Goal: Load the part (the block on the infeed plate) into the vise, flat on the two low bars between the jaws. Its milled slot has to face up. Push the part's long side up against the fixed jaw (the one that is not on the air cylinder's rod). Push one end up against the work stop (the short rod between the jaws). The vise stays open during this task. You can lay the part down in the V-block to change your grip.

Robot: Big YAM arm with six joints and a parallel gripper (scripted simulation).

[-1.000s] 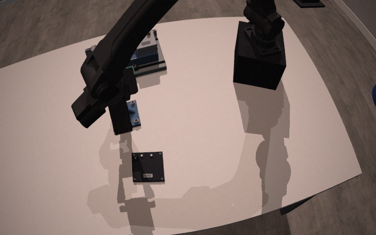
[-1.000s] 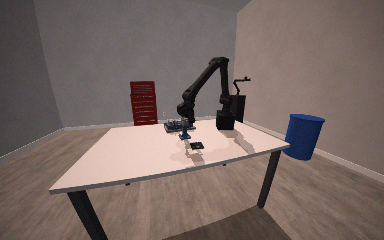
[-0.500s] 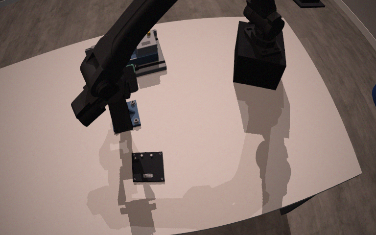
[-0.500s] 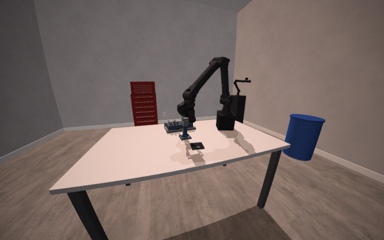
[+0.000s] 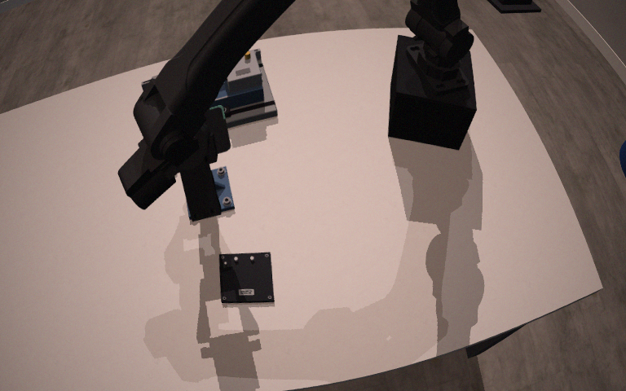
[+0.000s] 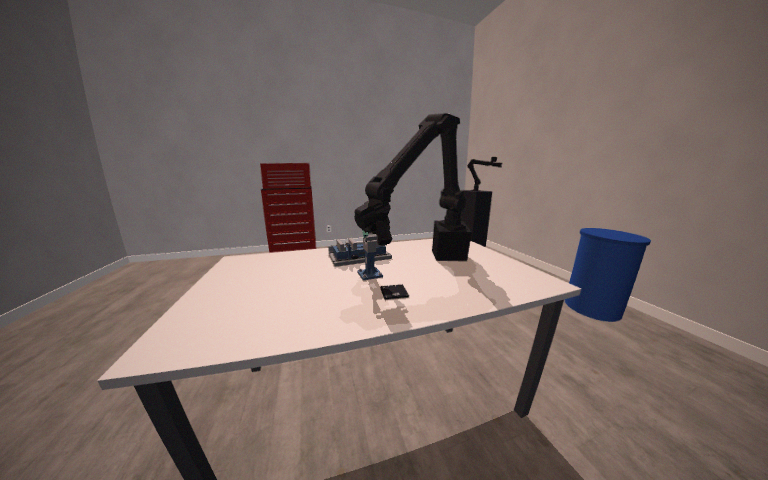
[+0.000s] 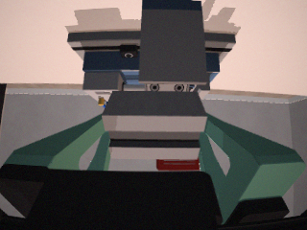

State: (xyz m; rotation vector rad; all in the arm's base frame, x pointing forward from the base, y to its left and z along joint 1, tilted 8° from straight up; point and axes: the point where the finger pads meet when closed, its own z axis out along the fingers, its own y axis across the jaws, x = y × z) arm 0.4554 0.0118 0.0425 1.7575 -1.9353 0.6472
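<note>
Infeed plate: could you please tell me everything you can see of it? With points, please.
The infeed plate (image 5: 247,277) (image 6: 394,291) is a thin, roughly square black slab, perhaps metal or plastic. Each corner has a small fastener (image 5: 270,297). Three light, round-topped pins (image 5: 252,257) stand near its far edge in the top view, one close to the left corner; a pale label (image 5: 246,292) sits near the opposite edge, its print too small to read. It lies flat on the table (image 5: 346,184) (image 6: 226,316), bears no block, and is partly shadowed.

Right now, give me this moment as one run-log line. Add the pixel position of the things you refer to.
claw (image 5: 218,110) (image 6: 365,233) (image 7: 154,116): shut on part (image 7: 154,124) | infeed plate (image 5: 247,277) (image 6: 394,292): no part on it | vise (image 5: 247,96) (image 6: 362,253) (image 7: 107,62): not loaded | part-to-V-block contact: cannot tell
</note>
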